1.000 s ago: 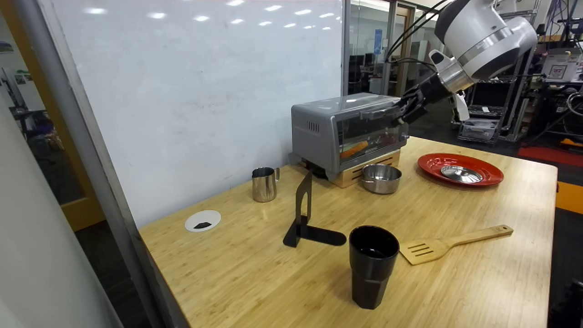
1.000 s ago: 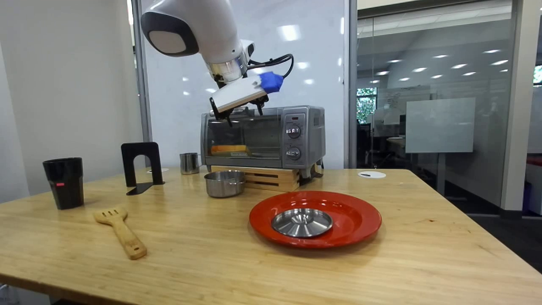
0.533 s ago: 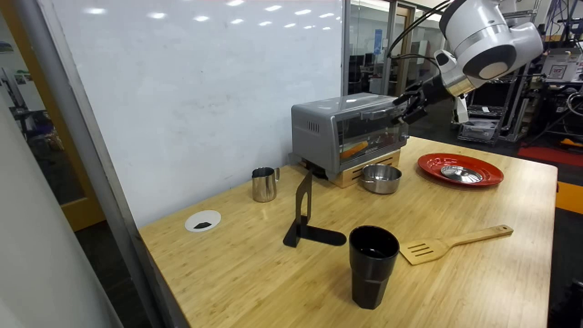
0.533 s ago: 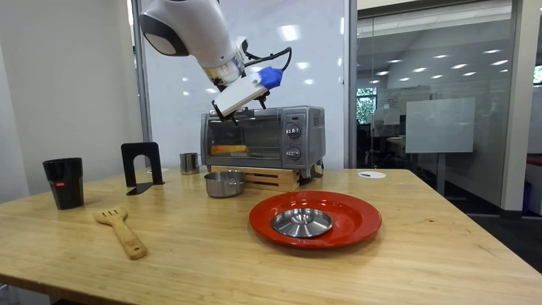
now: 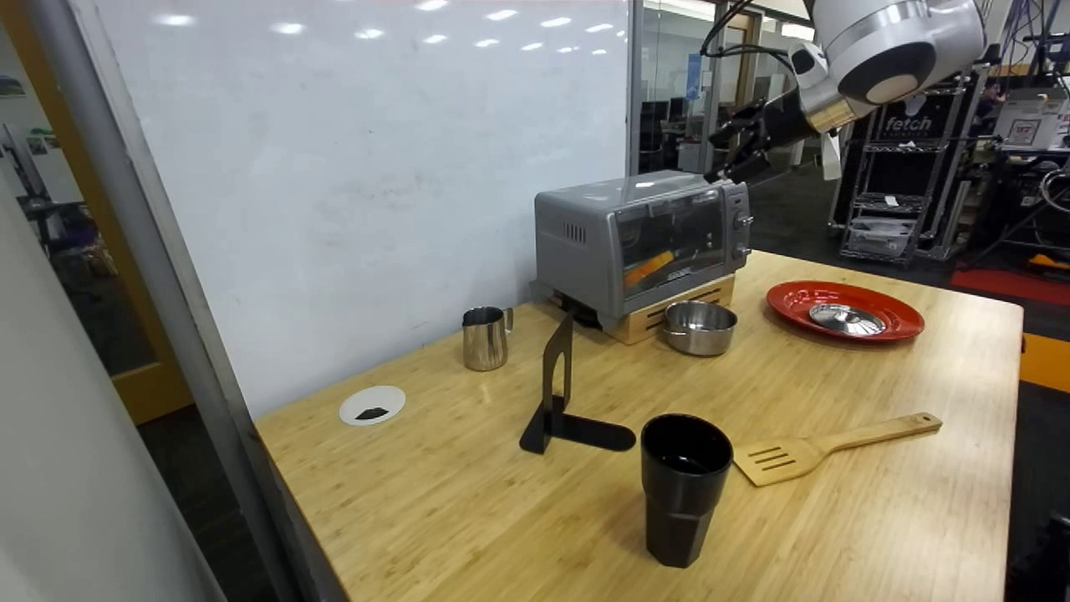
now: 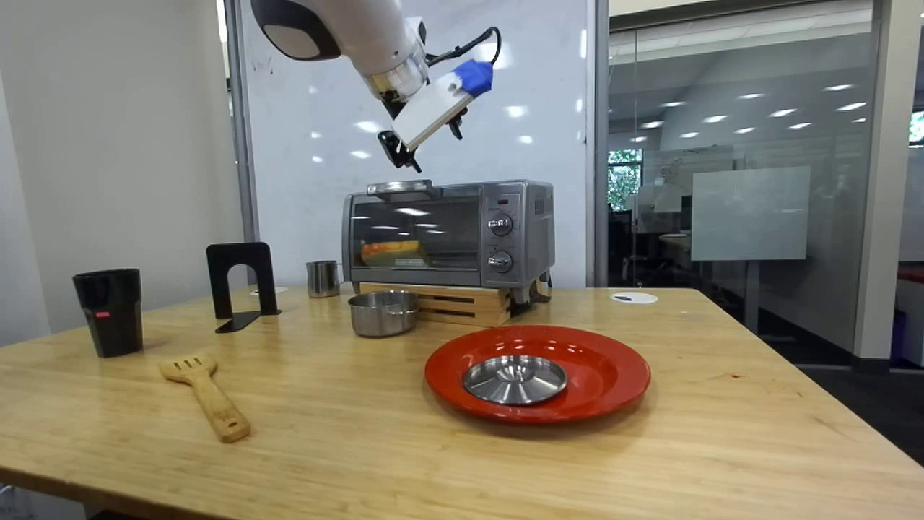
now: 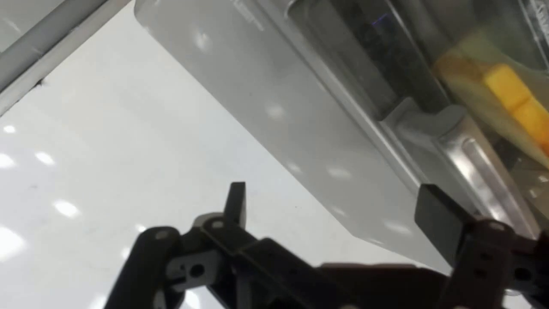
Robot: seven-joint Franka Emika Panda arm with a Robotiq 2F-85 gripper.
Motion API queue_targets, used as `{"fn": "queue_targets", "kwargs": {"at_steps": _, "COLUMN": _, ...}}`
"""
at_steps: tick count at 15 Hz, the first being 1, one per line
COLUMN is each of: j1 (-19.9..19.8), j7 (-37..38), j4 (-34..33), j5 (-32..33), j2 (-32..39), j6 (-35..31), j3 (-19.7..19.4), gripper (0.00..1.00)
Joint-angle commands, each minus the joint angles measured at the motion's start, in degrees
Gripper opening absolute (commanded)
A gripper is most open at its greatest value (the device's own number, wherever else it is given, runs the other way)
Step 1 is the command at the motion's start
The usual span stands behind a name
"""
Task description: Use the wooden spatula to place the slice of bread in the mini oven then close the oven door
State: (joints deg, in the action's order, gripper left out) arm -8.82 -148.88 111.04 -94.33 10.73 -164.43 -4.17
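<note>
The mini oven point(image 5: 577, 247) stands on a slatted wooden base, its oven door point(image 6: 451, 238) upright across the front; whether it is fully latched cannot be told. Through the glass I see the slice of bread point(image 7: 476, 96), pale tan with a browner edge and a bright orange-yellow patch. The door's handle bar point(image 7: 478, 171) juts out along the top of the glass. Above the oven, apart from the handle, my gripper point(image 6: 437, 152) is open and empty; in the wrist view the gripper point(image 7: 333, 189) has its fingers wide apart. On the table lies the wooden spatula point(image 5: 807, 456), untouched.
A steel bowl point(image 5: 700, 330) sits in front of the oven base. Beside it is a red plate point(image 6: 613, 375) carrying a metal lid point(image 6: 515, 380). A black bookend point(image 5: 552, 401), a black cup point(image 5: 681, 493) and a steel jug point(image 5: 485, 341) stand on the table. Behind rises a whiteboard point(image 5: 359, 167).
My gripper has risen from in front of the door's handle to above the oven, staying open. The reflections on the door glass look different. The spatula, bowl and plate have not moved.
</note>
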Motion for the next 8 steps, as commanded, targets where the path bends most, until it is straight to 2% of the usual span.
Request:
{"fn": "queue_targets", "kwargs": {"at_steps": 1, "j1": 1.1, "j7": 0.0, "j4": -3.4, "j5": 2.6, "j2": 0.8, "j6": -1.7, "j3": -0.7, "gripper": 1.00}}
{"fn": "queue_targets", "kwargs": {"at_steps": 4, "j1": 0.9, "j7": 0.0, "j4": -3.8, "j5": 3.3, "j2": 0.8, "j6": -2.2, "j3": -0.3, "gripper": 1.00}}
{"fn": "queue_targets", "kwargs": {"at_steps": 7, "j1": 0.8, "j7": 0.0, "j4": 2.3, "j5": 2.0, "j2": -0.8, "j6": -3.3, "j3": 0.2, "gripper": 1.00}}
{"fn": "queue_targets", "kwargs": {"at_steps": 8, "j1": 1.3, "j7": 4.5, "j4": 5.5, "j5": 6.1, "j2": -1.5, "j6": -4.7, "j3": 0.2, "gripper": 1.00}}
